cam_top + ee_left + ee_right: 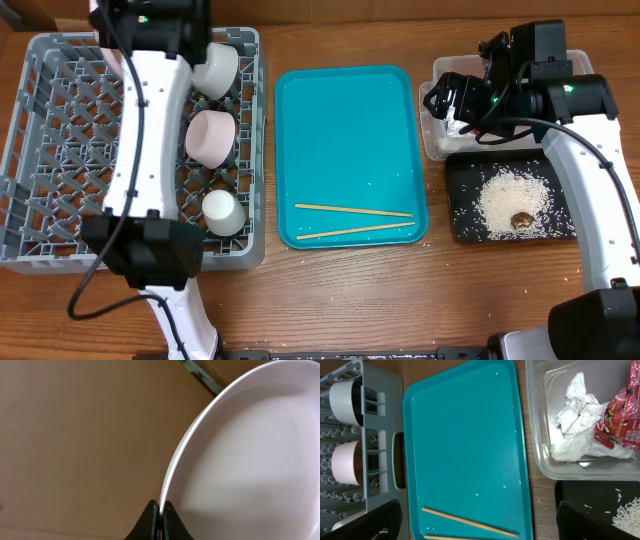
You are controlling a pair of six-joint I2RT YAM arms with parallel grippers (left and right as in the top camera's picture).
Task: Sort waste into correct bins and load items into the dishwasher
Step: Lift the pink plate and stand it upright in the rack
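Note:
My left gripper [161,510] is shut on the rim of the round pinkish-white plate [250,455] and holds it on edge over the back of the grey dish rack [40,150]. In the rack stand a white bowl [215,68], a pinkish-white bowl [210,137] and a white cup [222,212]. My right gripper [480,525] is open and empty, high above the gap between the teal tray and the clear tub [438,148]. The tub holds the white napkin [577,425] and the red wrapper [620,420]. The black tray [460,200] holds rice [515,195] and a brown scrap [522,219].
The teal serving tray [350,130] lies between the rack and the bins, with two wooden chopsticks [355,210] near its front edge and a few rice grains. A few grains also lie on the wooden table beside the black tray.

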